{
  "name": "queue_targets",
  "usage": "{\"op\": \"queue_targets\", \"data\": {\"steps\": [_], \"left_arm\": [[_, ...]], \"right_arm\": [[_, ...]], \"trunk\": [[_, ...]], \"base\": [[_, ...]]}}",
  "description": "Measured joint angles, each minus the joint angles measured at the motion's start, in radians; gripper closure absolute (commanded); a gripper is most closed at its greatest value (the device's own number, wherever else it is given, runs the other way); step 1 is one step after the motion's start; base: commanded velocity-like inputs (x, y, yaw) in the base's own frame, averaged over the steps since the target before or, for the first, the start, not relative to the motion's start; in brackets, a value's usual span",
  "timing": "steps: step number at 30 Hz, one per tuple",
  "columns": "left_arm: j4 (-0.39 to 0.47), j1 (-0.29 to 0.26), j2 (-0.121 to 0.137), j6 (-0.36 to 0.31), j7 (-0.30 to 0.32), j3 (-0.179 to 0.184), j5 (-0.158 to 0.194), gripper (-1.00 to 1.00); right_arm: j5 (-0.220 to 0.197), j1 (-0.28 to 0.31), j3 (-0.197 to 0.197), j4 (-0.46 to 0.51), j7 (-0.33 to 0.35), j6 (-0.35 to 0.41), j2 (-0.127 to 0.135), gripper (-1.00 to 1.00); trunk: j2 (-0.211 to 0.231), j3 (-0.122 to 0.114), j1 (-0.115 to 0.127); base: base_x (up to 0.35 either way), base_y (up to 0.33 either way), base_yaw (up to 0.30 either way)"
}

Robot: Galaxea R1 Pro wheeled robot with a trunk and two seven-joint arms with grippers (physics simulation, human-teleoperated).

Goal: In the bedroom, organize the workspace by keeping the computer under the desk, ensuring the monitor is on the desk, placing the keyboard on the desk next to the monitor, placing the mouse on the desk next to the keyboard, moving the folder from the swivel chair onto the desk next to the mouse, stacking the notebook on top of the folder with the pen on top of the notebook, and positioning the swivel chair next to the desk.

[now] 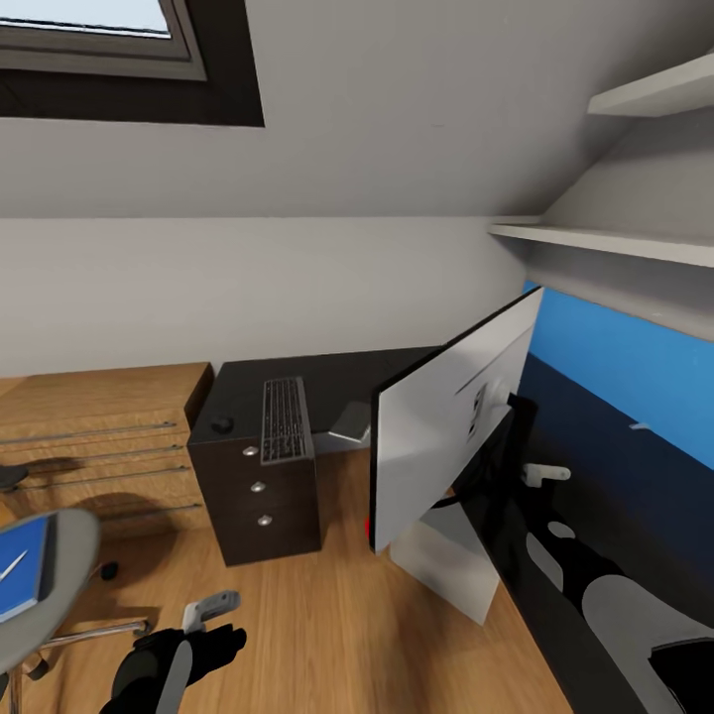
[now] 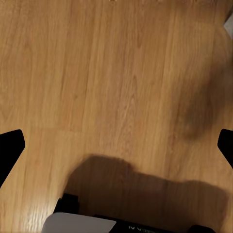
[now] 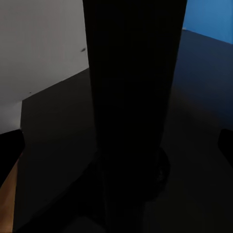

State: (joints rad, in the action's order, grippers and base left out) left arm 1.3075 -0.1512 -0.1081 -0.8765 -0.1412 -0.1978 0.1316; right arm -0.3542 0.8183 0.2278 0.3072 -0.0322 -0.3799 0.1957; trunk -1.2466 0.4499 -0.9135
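Black keyboard (image 1: 287, 418), mouse (image 1: 222, 423) on desk (image 1: 337, 382)

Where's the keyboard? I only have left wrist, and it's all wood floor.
Observer: The head view has it. The keyboard lies flat on the black desk, above the drawer unit.
Operator: Mouse?
Observer: The mouse is on the desk too, on the keyboard's left side, with a gap between them.
Operator: Folder moved yet?
Observer: Not yet. The blue folder lies on the swivel chair seat, at the head view's lower left.
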Motion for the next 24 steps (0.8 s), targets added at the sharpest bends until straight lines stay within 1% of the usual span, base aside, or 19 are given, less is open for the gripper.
{"op": "queue_targets", "data": {"steps": [7,11,16,24], "left_arm": [[-0.019,0.0,0.0,0.0,0.0,0.001,-0.001,-1.0],[-0.021,0.0,0.0,0.0,0.0,0.001,-0.001,-1.0],[-0.022,0.0,0.0,0.0,0.0,0.001,-0.001,-1.0],[-0.026,0.0,0.0,0.0,0.0,0.001,-0.001,-1.0]], "right_arm": [[0.0,0.001,0.0,0.0,0.0,0.0,0.001,-1.0],[0.0,0.0,0.0,0.0,0.0,0.0,0.001,-1.0],[0.0,0.0,0.0,0.0,-0.001,0.0,0.001,-1.0],[0.0,0.0,0.0,0.0,-0.002,0.0,0.001,-1.0]], "trunk": [[0.0,0.0,0.0],[0.0,0.0,0.0],[0.0,0.0,0.0],[0.0,0.0,0.0]], "base": [[0.038,0.0,0.0],[0.012,0.0,0.0],[0.092,0.0,0.0],[0.012,0.0,0.0]]}}
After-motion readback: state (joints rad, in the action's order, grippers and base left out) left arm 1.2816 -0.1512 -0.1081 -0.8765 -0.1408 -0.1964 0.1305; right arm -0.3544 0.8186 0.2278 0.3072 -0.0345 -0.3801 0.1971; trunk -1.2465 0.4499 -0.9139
